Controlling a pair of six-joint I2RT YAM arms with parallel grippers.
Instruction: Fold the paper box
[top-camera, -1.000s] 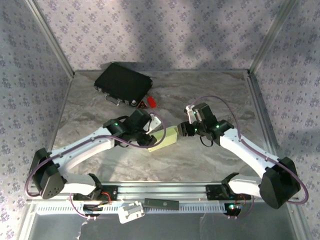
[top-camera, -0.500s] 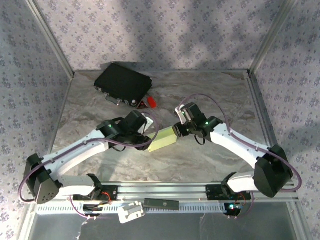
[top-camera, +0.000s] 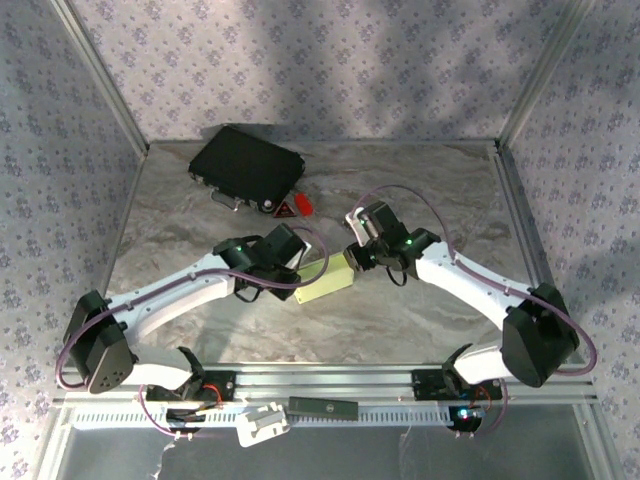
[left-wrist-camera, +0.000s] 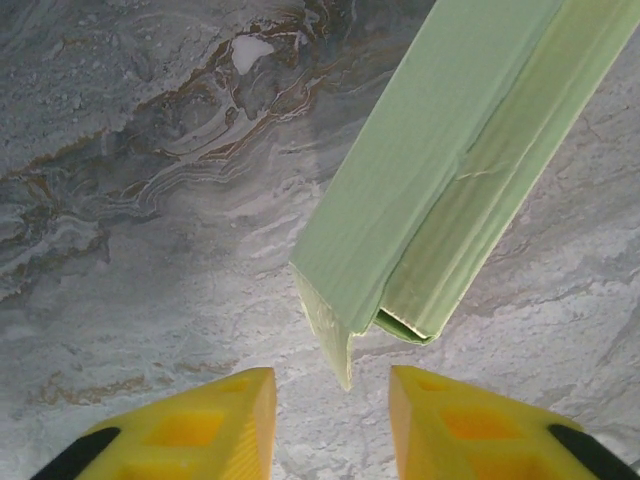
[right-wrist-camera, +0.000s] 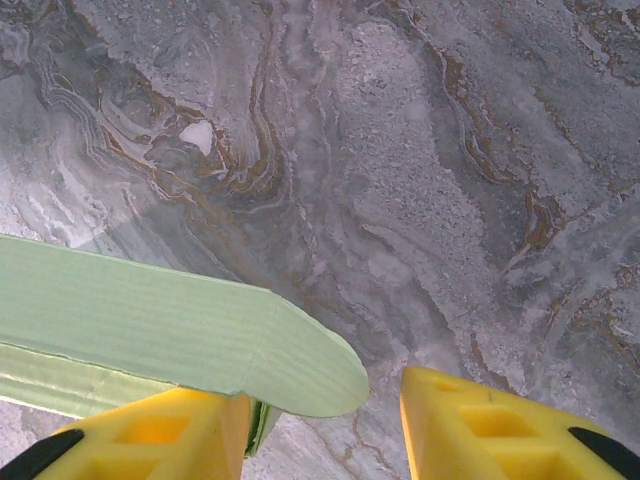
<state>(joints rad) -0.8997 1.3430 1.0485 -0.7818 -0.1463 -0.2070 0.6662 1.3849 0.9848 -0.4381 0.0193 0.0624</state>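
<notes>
The paper box is a pale green, partly folded cardboard sleeve lying on the marble table between both arms. My left gripper is at its left end. In the left wrist view the box runs up to the right, and a thin flap tip hangs just ahead of the left gripper, whose yellow fingers stand apart and clamp nothing. My right gripper is at the box's right end. There the box's rounded flap reaches over the left finger into the open gap of the right gripper.
A black case lies at the back left, with a small red object beside it. Metal frame posts and patterned walls ring the table. A rail with a white part runs along the near edge.
The right gripper has moved left, up to the box's right end. The left arm has shifted a little at the box's left end and its jaws have narrowed.
</notes>
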